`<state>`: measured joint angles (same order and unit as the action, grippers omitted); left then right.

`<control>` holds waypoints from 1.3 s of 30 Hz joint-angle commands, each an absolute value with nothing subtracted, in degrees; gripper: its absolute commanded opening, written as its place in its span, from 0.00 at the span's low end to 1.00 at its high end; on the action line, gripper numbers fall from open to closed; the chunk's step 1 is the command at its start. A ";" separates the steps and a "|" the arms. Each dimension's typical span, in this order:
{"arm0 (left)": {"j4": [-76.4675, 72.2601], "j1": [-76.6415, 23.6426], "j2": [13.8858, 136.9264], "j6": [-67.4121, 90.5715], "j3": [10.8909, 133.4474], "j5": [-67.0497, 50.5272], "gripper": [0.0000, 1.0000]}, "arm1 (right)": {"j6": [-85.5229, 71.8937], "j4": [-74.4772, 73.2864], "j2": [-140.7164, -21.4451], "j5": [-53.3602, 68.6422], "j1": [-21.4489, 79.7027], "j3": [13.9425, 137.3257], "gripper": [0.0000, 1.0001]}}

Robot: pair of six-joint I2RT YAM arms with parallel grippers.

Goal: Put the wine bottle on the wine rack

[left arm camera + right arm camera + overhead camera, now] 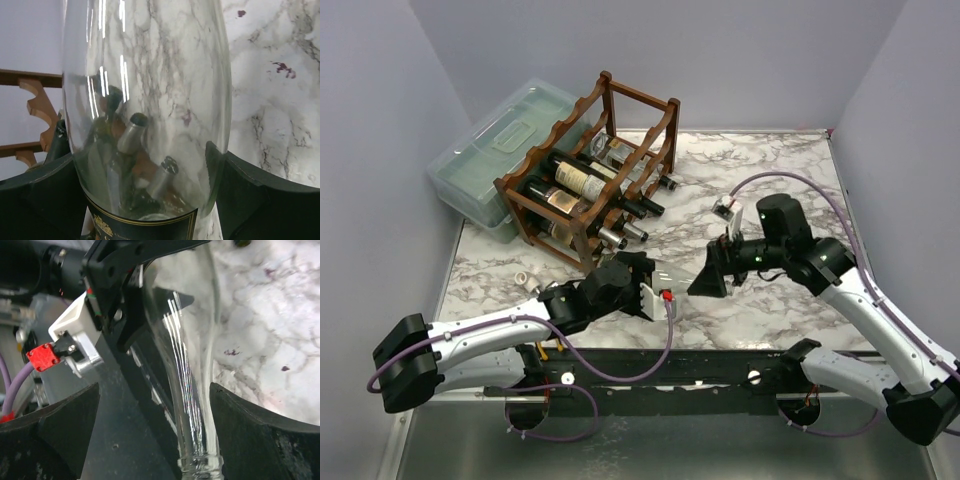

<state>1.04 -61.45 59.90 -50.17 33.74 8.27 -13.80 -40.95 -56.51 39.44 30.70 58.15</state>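
Handover seems the step in hand: the wine bottle [675,273] is over the middle of the table [790,165], body clamped in the left gripper [646,290], neck pointing to 3 o'clock between the parted fingers of the right gripper [704,282]. Next, I judge, 1 arm must carry it to the wine rack [605,170] at 11 o'clock.

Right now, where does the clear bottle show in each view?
Top external: clear bottle near the centre, lying crosswise.
Left wrist: its body fills the middle of the picture.
Right wrist: its neck runs down the centre.
Shared landmark: the marble table.
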 commanded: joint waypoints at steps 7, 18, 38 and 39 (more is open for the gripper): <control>-5.60 -62.05 52.34 -56.31 33.32 3.61 0.00 | -13.85 -48.15 -60.00 36.20 40.68 58.12 0.86; -5.37 -62.57 50.75 -56.07 33.16 1.23 0.00 | -12.96 -47.67 -62.52 37.55 40.87 57.75 0.63; -9.11 -62.67 49.91 -45.32 33.93 -2.57 0.99 | -17.63 -47.59 -57.17 21.90 40.90 55.57 0.00; -9.08 -62.68 49.75 -44.39 33.95 -3.75 0.99 | -18.47 -48.25 -56.41 20.60 40.94 55.58 0.00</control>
